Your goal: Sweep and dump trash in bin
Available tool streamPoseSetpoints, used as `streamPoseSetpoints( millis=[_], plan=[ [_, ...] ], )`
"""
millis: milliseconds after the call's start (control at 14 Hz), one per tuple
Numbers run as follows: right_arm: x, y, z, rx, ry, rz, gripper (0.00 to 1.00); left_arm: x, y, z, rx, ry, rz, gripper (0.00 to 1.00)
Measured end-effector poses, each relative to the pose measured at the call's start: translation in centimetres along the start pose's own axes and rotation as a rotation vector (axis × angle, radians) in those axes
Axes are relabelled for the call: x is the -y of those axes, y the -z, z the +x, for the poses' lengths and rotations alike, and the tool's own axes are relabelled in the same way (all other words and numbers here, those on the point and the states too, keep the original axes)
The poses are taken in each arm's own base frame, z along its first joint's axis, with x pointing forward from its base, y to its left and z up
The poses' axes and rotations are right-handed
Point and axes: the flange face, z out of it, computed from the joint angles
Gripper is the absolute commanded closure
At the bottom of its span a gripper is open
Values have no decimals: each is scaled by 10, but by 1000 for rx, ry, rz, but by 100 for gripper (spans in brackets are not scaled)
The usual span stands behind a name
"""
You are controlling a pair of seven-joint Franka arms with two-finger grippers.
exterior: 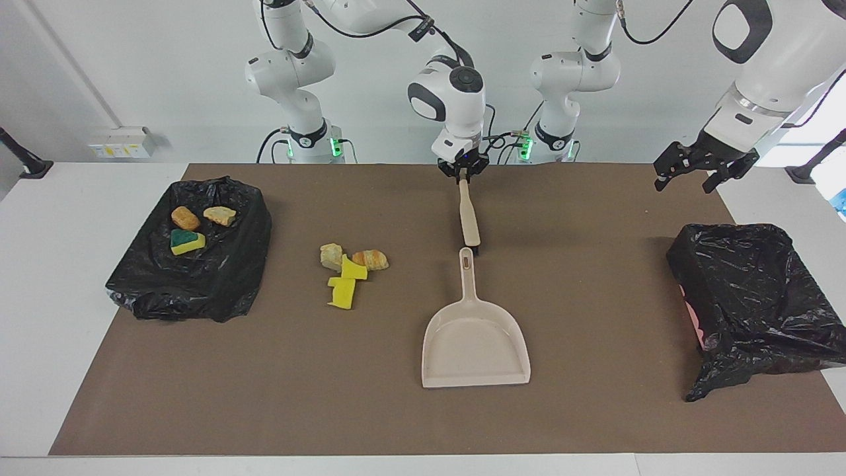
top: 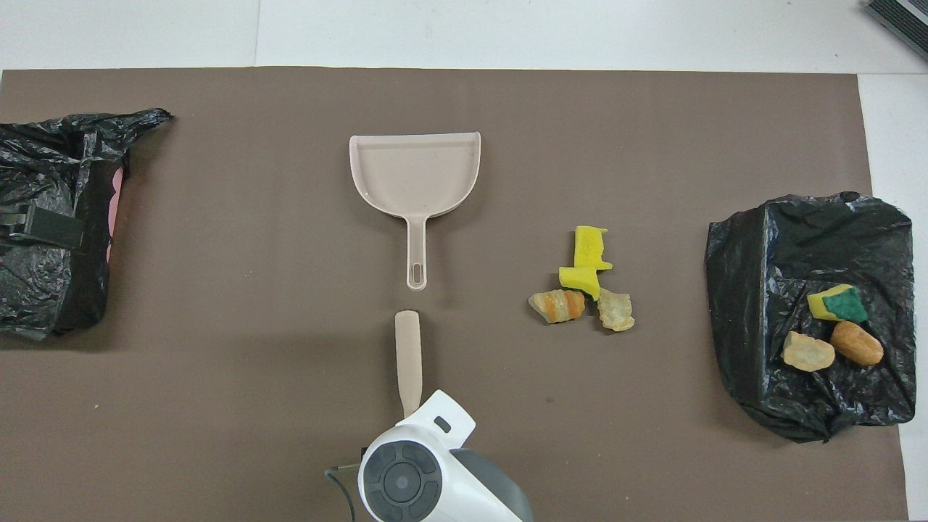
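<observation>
The right gripper (exterior: 464,173) clamps its jaws on the brush (exterior: 469,221) handle; the left gripper (exterior: 704,168), jaws spread, waits above the empty bin (exterior: 753,297). Loose trash (exterior: 350,272) lies at the dustpan's (exterior: 476,337) ten o'clock; a careless sweep could scatter it.
</observation>
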Motion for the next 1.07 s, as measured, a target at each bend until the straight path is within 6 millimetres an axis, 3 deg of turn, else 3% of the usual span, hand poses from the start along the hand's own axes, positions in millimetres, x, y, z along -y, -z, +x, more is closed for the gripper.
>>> streamPoseSetpoints(
  millis=[215, 358, 573, 717, 860, 1075],
  plan=[
    [-30, 65, 34, 10, -62, -51, 100, 0, 0, 0, 0, 0, 0, 0],
    [-59, 104, 37, 18, -55, -99, 100, 0, 0, 0, 4, -1, 0, 0],
    [-110, 143, 41, 47, -27, -162, 100, -11, 0, -1, 13, -19, -1, 0],
    [-155, 157, 58, 82, -2, -176, 100, -24, 1, 0, 11, -43, 0, 0],
    [-203, 158, 83, 106, 7, -163, 100, -47, -2, 1, 4, -85, 1, 0],
    [-272, 145, 117, 114, 23, -192, 100, -103, -35, 7, -21, -162, 4, 0]
  ],
)
